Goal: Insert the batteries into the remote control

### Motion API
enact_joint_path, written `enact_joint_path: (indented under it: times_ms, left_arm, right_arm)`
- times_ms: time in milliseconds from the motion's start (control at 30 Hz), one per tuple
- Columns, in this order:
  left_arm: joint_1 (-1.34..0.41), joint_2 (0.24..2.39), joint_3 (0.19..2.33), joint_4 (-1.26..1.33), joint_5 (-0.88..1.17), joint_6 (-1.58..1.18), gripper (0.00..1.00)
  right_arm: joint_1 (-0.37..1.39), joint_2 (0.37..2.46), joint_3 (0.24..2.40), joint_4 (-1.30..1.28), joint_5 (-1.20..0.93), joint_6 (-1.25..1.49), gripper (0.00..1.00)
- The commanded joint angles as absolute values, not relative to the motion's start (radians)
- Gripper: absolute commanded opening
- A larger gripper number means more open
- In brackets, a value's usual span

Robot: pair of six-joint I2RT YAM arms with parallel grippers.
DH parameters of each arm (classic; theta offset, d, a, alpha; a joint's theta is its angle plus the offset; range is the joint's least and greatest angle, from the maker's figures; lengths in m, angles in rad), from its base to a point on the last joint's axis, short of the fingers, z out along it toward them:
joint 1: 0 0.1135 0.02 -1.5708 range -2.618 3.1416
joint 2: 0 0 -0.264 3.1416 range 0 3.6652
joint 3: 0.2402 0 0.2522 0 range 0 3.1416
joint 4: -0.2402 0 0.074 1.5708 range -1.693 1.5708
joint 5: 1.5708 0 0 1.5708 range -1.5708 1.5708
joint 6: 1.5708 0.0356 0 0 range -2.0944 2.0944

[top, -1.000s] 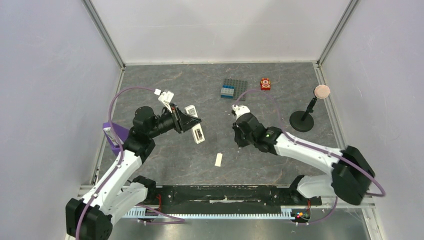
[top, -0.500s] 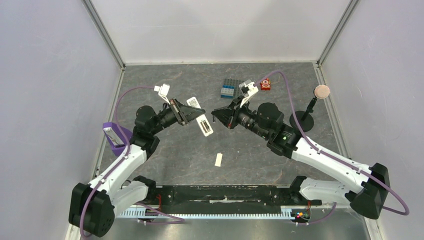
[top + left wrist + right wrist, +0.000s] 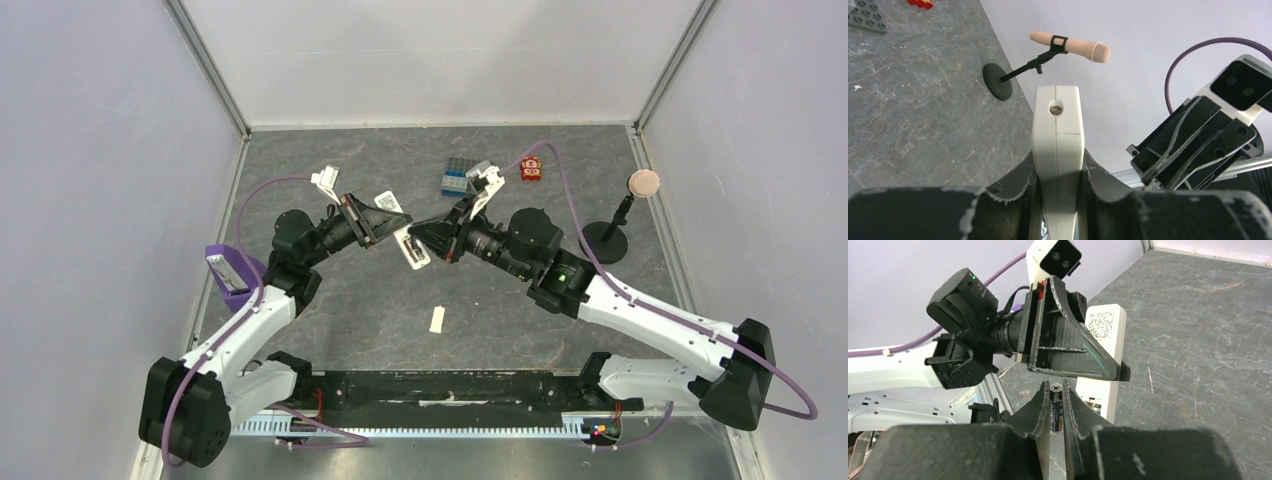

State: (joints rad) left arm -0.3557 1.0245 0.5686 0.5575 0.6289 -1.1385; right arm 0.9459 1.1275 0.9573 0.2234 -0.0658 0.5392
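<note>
The left tool (image 3: 393, 232) is clamped on the remote control (image 3: 1057, 125) across its broad faces, holding it above the middle of the counter (image 3: 350, 335). The right tool (image 3: 1057, 385) pinches a battery (image 3: 1056, 417) by its barrel, just beside the remote. Both look light and rigid. The smooth, round battery could slip, so a grip on the barrel should leave its end free.
</note>
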Motion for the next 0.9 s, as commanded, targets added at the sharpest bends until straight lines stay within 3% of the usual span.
enact_joint_path:
  times_ms: [0, 867]
  left_arm:
    - [-0.362, 1.022, 0.588, 0.633, 0.623, -1.196, 0.02]
    - [-0.363, 1.054, 0.58, 0.724, 0.667, -1.228, 0.02]
  right_arm:
    - [0.973, 1.156, 0.994, 0.244, -0.041, 0.491, 0.07]
    - [1.009, 1.217, 0.991, 0.209, 0.016, 0.366, 0.09]
